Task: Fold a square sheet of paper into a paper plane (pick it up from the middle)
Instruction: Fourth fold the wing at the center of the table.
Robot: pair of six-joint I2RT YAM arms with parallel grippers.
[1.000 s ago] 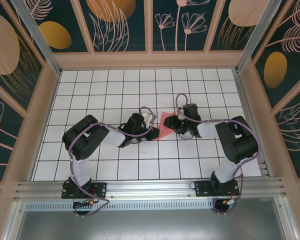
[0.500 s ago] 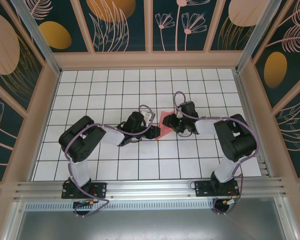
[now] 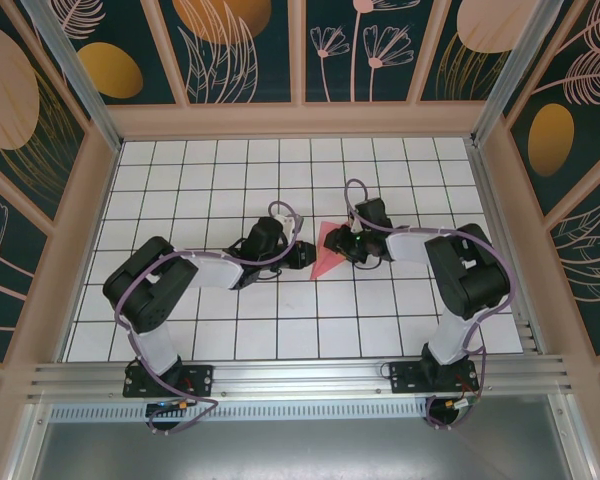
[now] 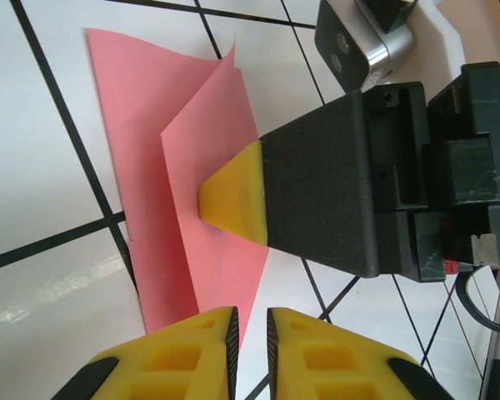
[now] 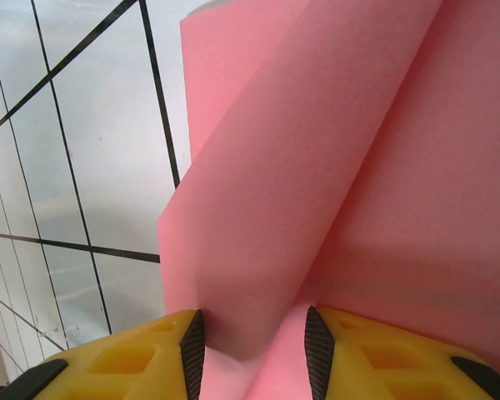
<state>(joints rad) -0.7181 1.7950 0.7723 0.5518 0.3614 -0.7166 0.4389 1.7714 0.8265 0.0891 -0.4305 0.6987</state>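
Lying at the middle of the desk (image 3: 200,180), the folded pink paper (image 3: 327,258) has its raised flap loosely between the jaws of the part-open right pincer (image 5: 250,333); the left pincer (image 4: 250,329), almost pressed together, sits empty just left of it.

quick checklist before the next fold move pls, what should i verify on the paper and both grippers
1. Square sheet of paper partly folded, one flap raised: ok.
2. Raised fold sits between the right gripper pads: ok.
3. Right gripper actually pinching that fold: not ok, jaws part open.
4. Left gripper holding the paper: not ok, jaws nearly shut, nothing seen between them, beside the sheet's near corner.
5. The two grippers clear of each other: ok in the left wrist view.
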